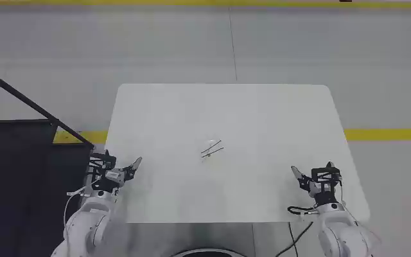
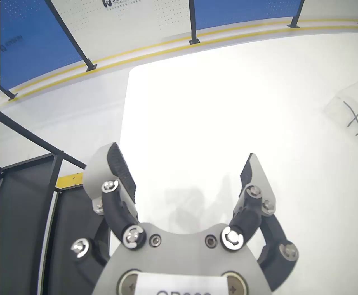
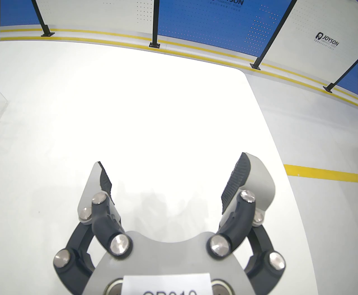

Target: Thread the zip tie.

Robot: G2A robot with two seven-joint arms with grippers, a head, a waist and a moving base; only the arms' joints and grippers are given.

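Two thin black zip ties point(image 1: 212, 149) lie side by side near the middle of the white table point(image 1: 257, 115), resting on a small clear sheet point(image 2: 339, 110). In the left wrist view the ties point(image 2: 351, 116) show as crossed dark lines at the right edge. My left gripper point(image 1: 123, 168) hovers at the table's near left edge, open and empty point(image 2: 181, 162). My right gripper point(image 1: 313, 175) sits over the near right corner, also open with nothing between its fingers point(image 3: 170, 173). Both grippers are well away from the ties.
A black frame and dark panel point(image 1: 29, 167) stand beside the table's left edge. Yellow floor tape point(image 1: 379, 134) runs past the table on both sides. Blue and white partition panels point(image 3: 195, 19) stand beyond the far side.
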